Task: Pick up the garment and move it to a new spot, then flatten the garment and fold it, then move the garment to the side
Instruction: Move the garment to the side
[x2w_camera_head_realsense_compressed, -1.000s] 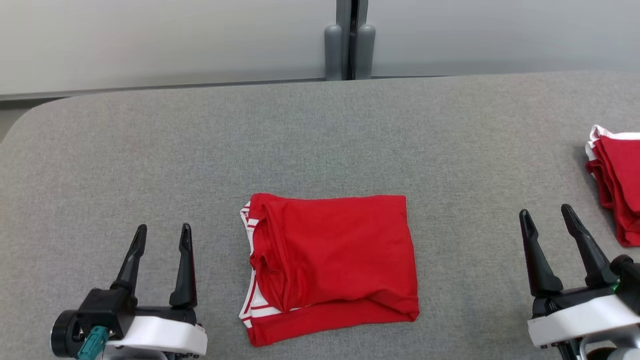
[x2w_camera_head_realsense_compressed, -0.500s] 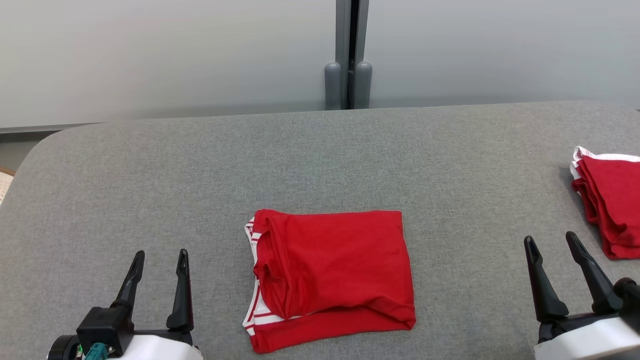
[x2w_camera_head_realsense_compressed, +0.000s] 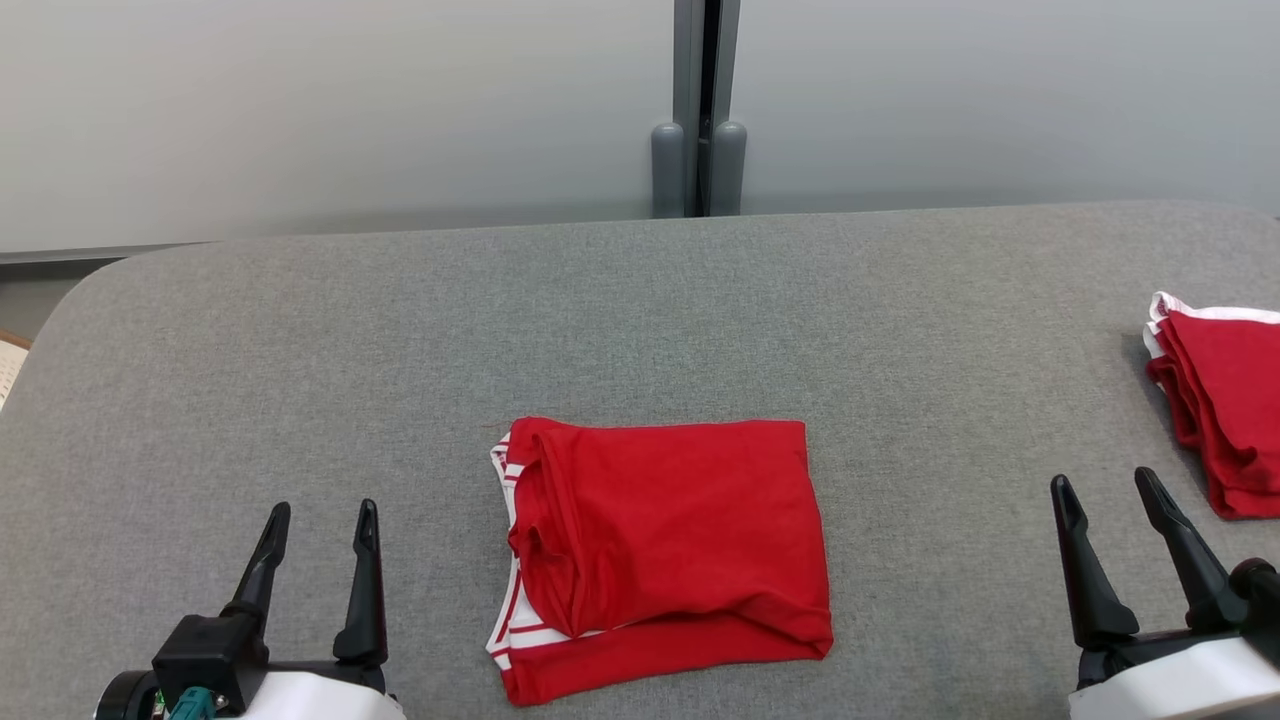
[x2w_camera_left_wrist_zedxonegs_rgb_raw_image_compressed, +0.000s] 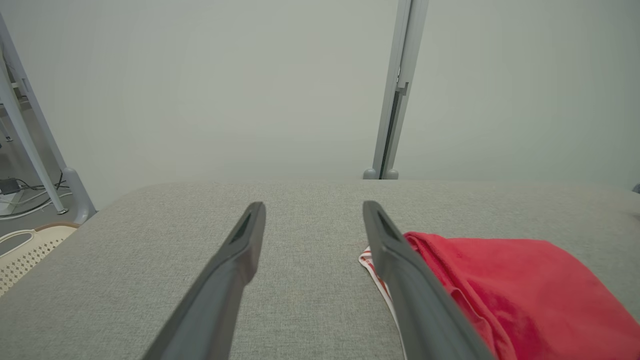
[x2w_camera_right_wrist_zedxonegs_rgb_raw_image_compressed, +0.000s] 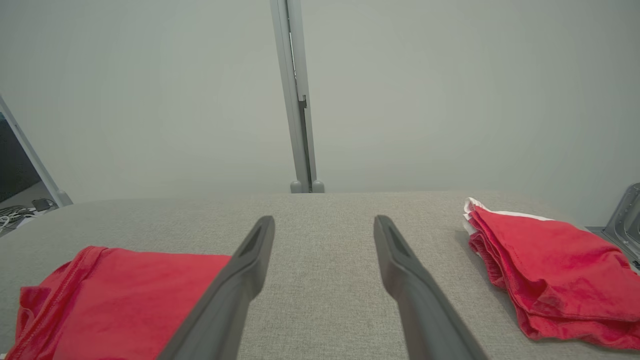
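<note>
The garment (x2w_camera_head_realsense_compressed: 665, 550), red with white-striped trim, lies folded into a rectangle on the grey padded table (x2w_camera_head_realsense_compressed: 640, 310), near its front middle. My left gripper (x2w_camera_head_realsense_compressed: 323, 510) stands open to the garment's left, apart from it, with nothing between its fingers. Off to the garment's right, my right gripper (x2w_camera_head_realsense_compressed: 1102, 482) is also open and holds nothing. In the left wrist view the garment (x2w_camera_left_wrist_zedxonegs_rgb_raw_image_compressed: 525, 290) lies just right of my open left gripper (x2w_camera_left_wrist_zedxonegs_rgb_raw_image_compressed: 314, 205). From the right wrist the garment (x2w_camera_right_wrist_zedxonegs_rgb_raw_image_compressed: 115, 300) appears at the lower left of my open right gripper (x2w_camera_right_wrist_zedxonegs_rgb_raw_image_compressed: 324, 219).
A second stack of folded red cloth (x2w_camera_head_realsense_compressed: 1225, 420) sits at the table's right edge, also seen as a red stack (x2w_camera_right_wrist_zedxonegs_rgb_raw_image_compressed: 550, 270) from the right wrist. A pale partition with a grey post (x2w_camera_head_realsense_compressed: 698, 170) runs behind the table. A cream basket (x2w_camera_left_wrist_zedxonegs_rgb_raw_image_compressed: 25, 250) stands off the table's left end.
The head camera has tilted up, so the whole picture has slid down. The garment and both open grippers have not visibly moved on the table.
</note>
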